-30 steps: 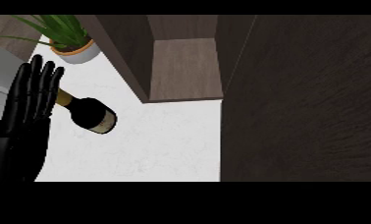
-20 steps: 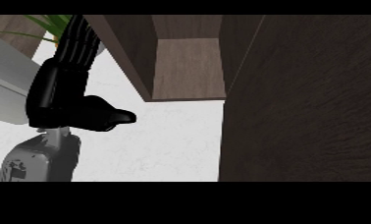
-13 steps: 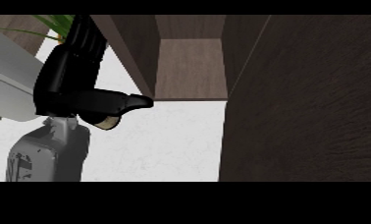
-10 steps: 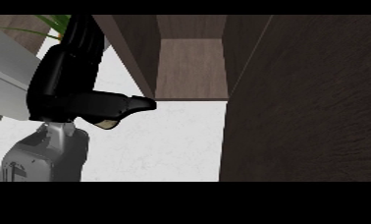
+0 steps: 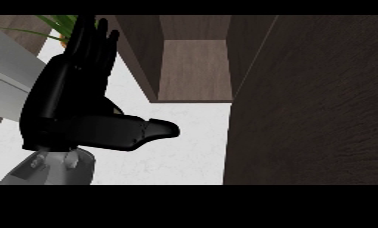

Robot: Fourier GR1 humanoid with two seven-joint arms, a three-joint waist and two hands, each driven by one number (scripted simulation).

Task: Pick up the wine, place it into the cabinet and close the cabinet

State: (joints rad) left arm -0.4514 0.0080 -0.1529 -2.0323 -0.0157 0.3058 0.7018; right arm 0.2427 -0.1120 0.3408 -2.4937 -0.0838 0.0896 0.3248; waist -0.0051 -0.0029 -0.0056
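My left hand (image 5: 74,107) fills the left of the head view, close to the camera, fingers straight up and thumb (image 5: 151,129) pointing right; it is open. Only a sliver of the wine bottle shows, between palm and thumb; the hand covers most of the stretch of counter where it lies. The open cabinet (image 5: 193,67) is at top centre, its brown shelf bare, just right of my fingers. Its dark door (image 5: 310,102) stands open along the right side. My right hand is out of view.
A green potted plant (image 5: 59,24) peeks out behind my fingertips at the top left. White counter (image 5: 188,147) shows below the cabinet, between my thumb and the door. A grey forearm (image 5: 52,169) enters at the lower left.
The left hand rose from lying beside the bottle and came towards the camera and rightward. The bottle, partly seen under the thumb half a second ago, is now mostly hidden.
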